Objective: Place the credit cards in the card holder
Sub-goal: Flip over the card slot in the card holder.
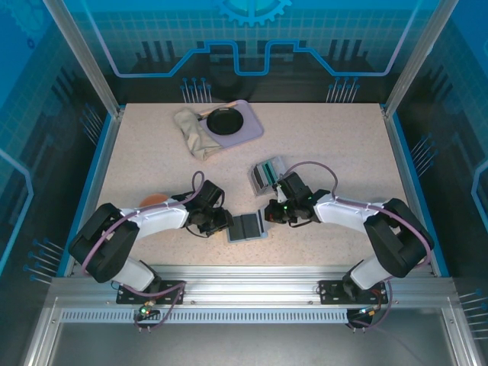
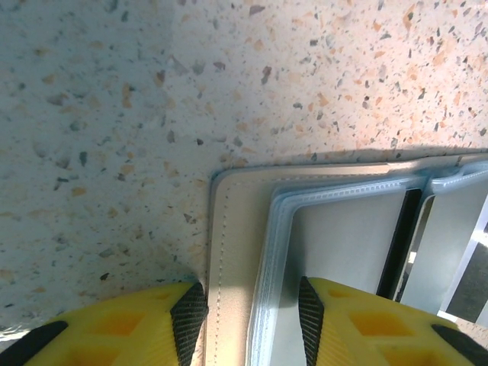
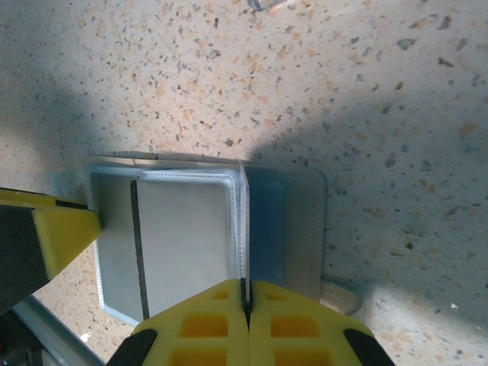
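Two sets of yellow fingers are gathered at the card holder [image 1: 246, 227], which is laid open and flat on the speckled desk [image 1: 328, 137] near its front edge, between the two arms. The left fingers [image 2: 188, 316] are spread and set astride the holder's left border, one pad just outside the stitched tan edge and the other on the grey inner panel. Whether the border is actually squeezed cannot be told. The right fingers [image 3: 229, 324] are pressed together on a thin clear plastic page [image 3: 242, 229], seen edge-on as a pale line over the holder's middle. Just behind the right fingers, a grey tray [image 1: 267, 174] of upright cards is stood on the desk. Further back, a dark plate [image 1: 226, 120] is set on a lavender mat [image 1: 252, 128] — a crumpled beige cloth [image 1: 194, 133] is laid against its left side.
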Controlling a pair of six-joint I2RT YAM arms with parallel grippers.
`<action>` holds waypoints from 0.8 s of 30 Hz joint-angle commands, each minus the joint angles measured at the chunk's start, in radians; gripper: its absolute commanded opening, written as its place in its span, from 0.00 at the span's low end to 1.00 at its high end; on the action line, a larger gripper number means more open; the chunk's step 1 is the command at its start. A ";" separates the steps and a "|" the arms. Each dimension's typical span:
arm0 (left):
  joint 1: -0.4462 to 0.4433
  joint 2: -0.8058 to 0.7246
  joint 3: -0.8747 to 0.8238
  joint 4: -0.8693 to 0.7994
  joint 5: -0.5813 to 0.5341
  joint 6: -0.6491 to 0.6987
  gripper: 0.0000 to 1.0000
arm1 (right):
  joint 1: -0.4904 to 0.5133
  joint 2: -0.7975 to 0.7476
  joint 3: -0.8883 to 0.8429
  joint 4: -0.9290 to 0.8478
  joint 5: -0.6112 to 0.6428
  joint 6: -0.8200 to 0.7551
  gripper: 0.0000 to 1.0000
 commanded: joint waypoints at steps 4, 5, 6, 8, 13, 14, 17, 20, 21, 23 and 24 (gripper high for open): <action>-0.033 0.090 -0.017 0.088 0.061 -0.009 0.42 | -0.001 0.009 -0.003 0.015 -0.077 0.036 0.01; -0.034 0.091 -0.015 0.091 0.063 -0.008 0.42 | -0.004 0.005 -0.003 0.019 -0.081 0.043 0.01; -0.034 0.091 -0.013 0.092 0.064 -0.010 0.42 | -0.004 0.001 -0.003 0.021 -0.083 0.044 0.01; -0.036 0.093 -0.008 0.097 0.068 -0.012 0.42 | -0.005 -0.018 0.006 -0.005 -0.078 0.045 0.02; -0.043 0.113 0.009 0.157 0.096 -0.025 0.39 | -0.009 -0.110 0.034 -0.098 -0.019 0.013 0.02; -0.046 0.126 0.019 0.173 0.105 -0.028 0.39 | -0.018 -0.125 0.034 -0.105 -0.025 0.011 0.02; -0.064 0.162 0.065 0.201 0.122 -0.041 0.38 | -0.031 -0.137 0.036 -0.114 -0.054 0.007 0.02; -0.079 0.192 0.098 0.240 0.133 -0.062 0.38 | -0.033 -0.131 0.032 -0.103 -0.061 0.013 0.02; -0.081 0.200 0.104 0.253 0.136 -0.071 0.38 | -0.034 -0.128 0.028 -0.094 -0.066 0.015 0.02; -0.083 0.212 0.112 0.286 0.147 -0.085 0.38 | -0.034 -0.109 0.027 -0.075 -0.083 0.025 0.02; -0.085 0.213 0.115 0.298 0.149 -0.088 0.38 | -0.035 -0.102 0.025 -0.065 -0.093 0.029 0.02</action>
